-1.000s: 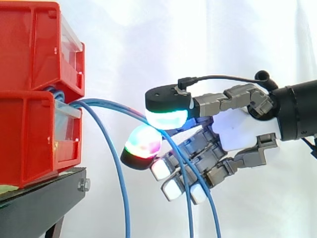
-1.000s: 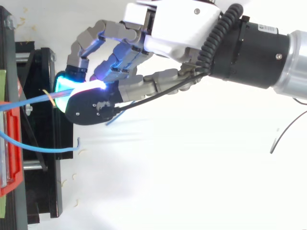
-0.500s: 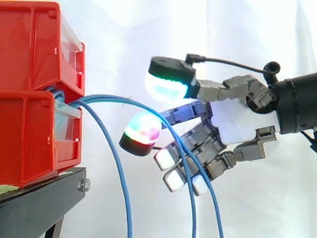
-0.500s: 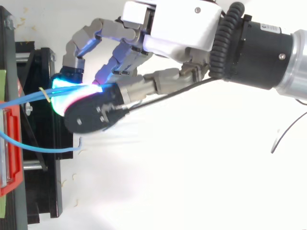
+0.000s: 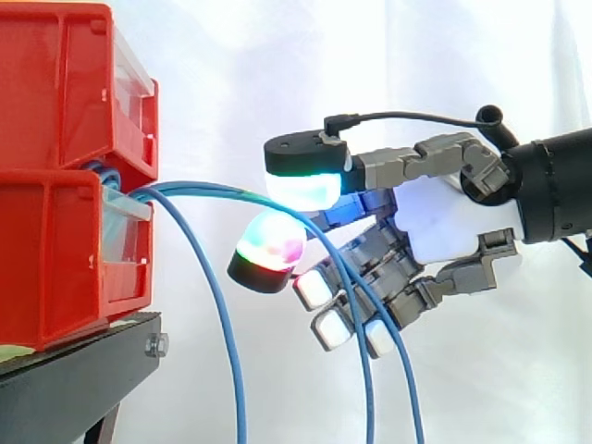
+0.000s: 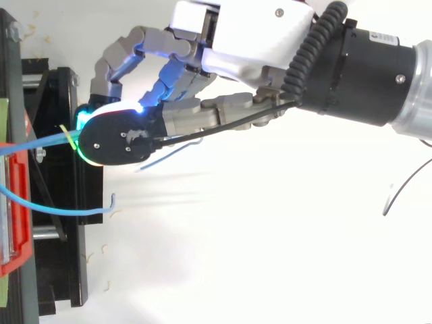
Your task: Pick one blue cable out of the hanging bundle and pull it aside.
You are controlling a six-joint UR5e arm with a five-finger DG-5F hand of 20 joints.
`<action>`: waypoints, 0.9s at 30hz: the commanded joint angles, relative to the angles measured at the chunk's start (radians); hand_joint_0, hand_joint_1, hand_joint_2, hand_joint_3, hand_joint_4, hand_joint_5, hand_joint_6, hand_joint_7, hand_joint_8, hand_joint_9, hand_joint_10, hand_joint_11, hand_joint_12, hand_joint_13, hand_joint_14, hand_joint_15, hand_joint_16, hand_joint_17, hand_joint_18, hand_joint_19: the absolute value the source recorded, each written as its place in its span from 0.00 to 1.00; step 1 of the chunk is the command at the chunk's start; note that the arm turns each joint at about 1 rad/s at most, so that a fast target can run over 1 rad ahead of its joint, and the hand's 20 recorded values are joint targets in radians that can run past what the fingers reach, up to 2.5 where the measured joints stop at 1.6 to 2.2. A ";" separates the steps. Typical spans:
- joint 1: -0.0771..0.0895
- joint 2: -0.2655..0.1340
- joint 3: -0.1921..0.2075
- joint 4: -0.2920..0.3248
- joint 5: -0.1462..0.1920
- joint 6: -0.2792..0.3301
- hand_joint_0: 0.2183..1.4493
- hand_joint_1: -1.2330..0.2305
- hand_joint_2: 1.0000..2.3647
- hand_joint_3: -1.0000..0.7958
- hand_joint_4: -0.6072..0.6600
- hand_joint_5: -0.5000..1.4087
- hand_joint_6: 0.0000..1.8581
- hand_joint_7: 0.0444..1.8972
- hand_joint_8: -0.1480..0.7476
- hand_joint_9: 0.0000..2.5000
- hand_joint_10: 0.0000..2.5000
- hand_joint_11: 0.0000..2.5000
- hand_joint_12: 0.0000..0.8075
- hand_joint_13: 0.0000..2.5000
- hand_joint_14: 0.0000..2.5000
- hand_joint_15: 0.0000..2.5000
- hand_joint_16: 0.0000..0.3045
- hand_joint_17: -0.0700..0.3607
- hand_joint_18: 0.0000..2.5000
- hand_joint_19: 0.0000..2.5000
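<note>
**benchrat:** Ok, what are we looking at? Biggest stuff first. We've got the white curtain (image 5: 277,55) behind everything and two red bins (image 5: 55,166) stacked at the left on the black stand (image 5: 74,379). The hand (image 5: 444,231) reaches in from the right, at about the level of the gap between the bins.

**coilwrangler:** Yep, same for us from above. The hand (image 6: 250,34) comes in from the upper right with its fingers (image 6: 115,57) curled towards the stand. The blue cables (image 5: 199,190) come out between the two bins, arch to the right and drop down. We count two of them running straight through the hand.

**benchrat:** And the grip? To us it reads as clenched on them. The thumb pad (image 5: 305,185), glowing cyan-green, sits on top of the arch. The red-green pad (image 5: 270,252) is up underneath, a bit left of it, with both cables squeezed between. Lower down they cross in front of the other curled fingers. Whether they touch those white pads or just pass beside them, we can't tell.

**coilwrangler:** Agreed. The third blue cable (image 5: 217,305) hangs on its own between the bins and the hand, apart from the fingers. Smallest thing we spot is a yellow tie (image 6: 67,135) on the pinched cables, just beside the thumb pad on the bin side.
</note>
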 commanded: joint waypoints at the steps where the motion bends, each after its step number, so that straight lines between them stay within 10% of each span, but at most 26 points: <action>1: 0.000 -0.001 0.003 0.000 0.000 0.000 0.30 0.30 0.10 0.55 0.49 0.19 0.51 0.36 0.51 0.42 0.01 0.21 0.56 0.40 0.01 0.20 0.24 0.55 0.37 0.30; 27: 0.000 0.001 0.026 -0.072 0.003 0.009 0.39 0.26 0.01 0.35 0.42 0.19 0.51 0.41 0.43 0.40 0.01 0.19 0.45 0.37 0.01 0.21 0.18 0.44 0.32 0.31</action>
